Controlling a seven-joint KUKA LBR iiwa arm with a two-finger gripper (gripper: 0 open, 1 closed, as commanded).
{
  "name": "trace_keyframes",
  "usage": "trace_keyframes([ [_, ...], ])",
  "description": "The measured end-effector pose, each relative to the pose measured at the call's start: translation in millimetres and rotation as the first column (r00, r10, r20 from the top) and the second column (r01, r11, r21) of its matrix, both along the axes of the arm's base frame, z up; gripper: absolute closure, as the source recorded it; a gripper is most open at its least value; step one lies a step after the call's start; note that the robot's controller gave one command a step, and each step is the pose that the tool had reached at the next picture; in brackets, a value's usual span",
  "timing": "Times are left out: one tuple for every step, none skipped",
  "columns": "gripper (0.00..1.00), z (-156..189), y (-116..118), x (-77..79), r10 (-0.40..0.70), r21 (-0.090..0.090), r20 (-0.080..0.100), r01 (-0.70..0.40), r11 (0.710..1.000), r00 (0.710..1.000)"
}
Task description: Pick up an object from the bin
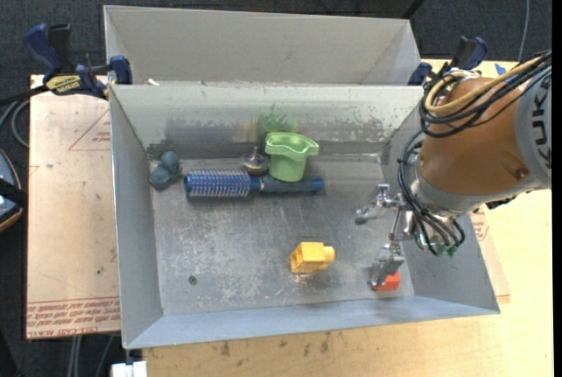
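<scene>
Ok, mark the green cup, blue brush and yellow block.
green cup (283, 163), camera view, its front wall.
blue brush (218, 185), camera view, its bristle head.
yellow block (309, 257), camera view, its top face.

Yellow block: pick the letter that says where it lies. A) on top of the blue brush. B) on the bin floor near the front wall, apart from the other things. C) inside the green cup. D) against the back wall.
B: the yellow block lies alone on the bin floor near the front wall, well clear of the green cup and blue brush farther back.
</scene>
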State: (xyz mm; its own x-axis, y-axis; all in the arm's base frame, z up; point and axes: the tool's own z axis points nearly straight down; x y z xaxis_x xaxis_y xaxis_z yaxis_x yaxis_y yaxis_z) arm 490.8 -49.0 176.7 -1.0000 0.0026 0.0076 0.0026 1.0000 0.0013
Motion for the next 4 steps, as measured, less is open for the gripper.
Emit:
trace_keyframes([
  [0.00,-52.1,54.5,-11.3,0.141,0.002,0.003,-0.141,0.990,0.990],
  [0.00,-105.1,77.0,22.9,0.106,-0.001,0.009,-0.106,0.994,0.994],
  [1.00,-99.9,77.1,26.0,0.105,0.000,0.022,-0.105,0.994,0.994],
  [1.00,24.0,67.7,25.2,0.104,-0.002,0.017,-0.104,0.995,0.994],
])
